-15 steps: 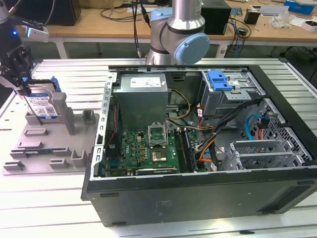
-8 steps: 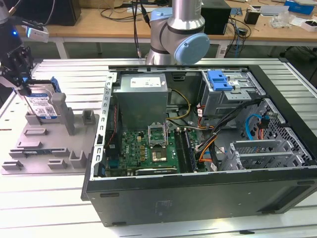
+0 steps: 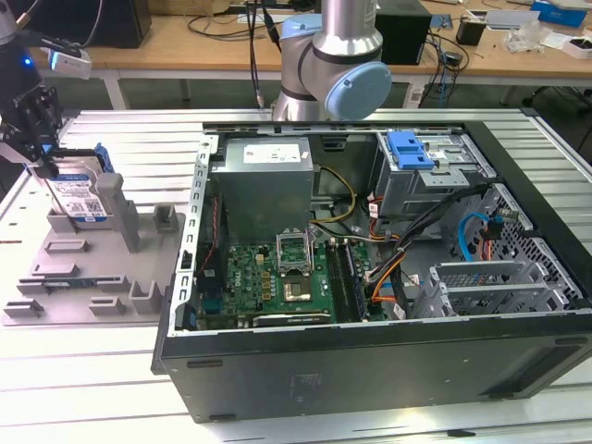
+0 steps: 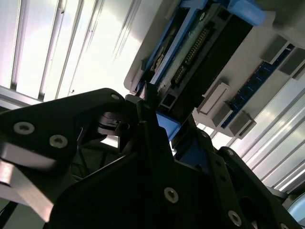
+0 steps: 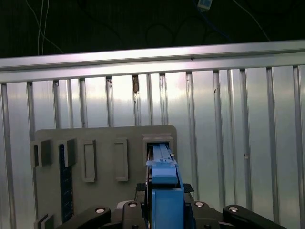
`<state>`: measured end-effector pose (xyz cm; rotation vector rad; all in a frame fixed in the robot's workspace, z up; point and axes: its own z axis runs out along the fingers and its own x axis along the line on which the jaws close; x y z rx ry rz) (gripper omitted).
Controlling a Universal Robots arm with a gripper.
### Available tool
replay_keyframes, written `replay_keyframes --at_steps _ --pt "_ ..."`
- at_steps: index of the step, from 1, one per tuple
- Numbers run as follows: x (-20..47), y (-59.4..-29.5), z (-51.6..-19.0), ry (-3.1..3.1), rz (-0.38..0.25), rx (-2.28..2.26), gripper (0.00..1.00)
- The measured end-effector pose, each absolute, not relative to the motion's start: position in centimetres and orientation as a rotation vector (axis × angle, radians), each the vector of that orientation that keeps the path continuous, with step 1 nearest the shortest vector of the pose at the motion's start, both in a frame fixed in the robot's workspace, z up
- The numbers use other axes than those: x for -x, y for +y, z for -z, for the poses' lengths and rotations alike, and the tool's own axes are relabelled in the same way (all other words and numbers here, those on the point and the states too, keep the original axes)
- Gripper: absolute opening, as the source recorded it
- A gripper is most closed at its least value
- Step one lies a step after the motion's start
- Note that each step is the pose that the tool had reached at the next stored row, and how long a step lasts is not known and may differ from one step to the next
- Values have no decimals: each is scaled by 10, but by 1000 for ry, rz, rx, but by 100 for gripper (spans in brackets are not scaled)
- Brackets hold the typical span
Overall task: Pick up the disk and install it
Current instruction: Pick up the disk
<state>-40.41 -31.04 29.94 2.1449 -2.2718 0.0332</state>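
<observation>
Disk location: the disk [image 3: 81,196] stands on edge in the grey fixture tray [image 3: 55,287] on the tabletop [image 3: 92,407], well apart from the open computer case [image 3: 370,370].
Handling: I judge it dense, rigid and shock-sensitive. Grip the blue carrier's edges, not the label face.
End effector: the end effector [image 3: 43,162] sits astride the carrier's upper edge — I cannot tell whether it is clamped.
Arm pose: the arm [image 3: 333,55] reaches in from the left edge of the exterior view, with the wrist pointing down over the tray.

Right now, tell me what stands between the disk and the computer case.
In the exterior view, the fixture tray's tall post beside the disk and a shorter post.
</observation>
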Motion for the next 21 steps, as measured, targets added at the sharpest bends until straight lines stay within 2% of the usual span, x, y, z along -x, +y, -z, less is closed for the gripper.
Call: replay_keyframes --at_steps 7,21 --pt "404 -310 -310 -2270 -33 -2146 37" --pt "404 -310 -382 -2265 -33 -2151 37"
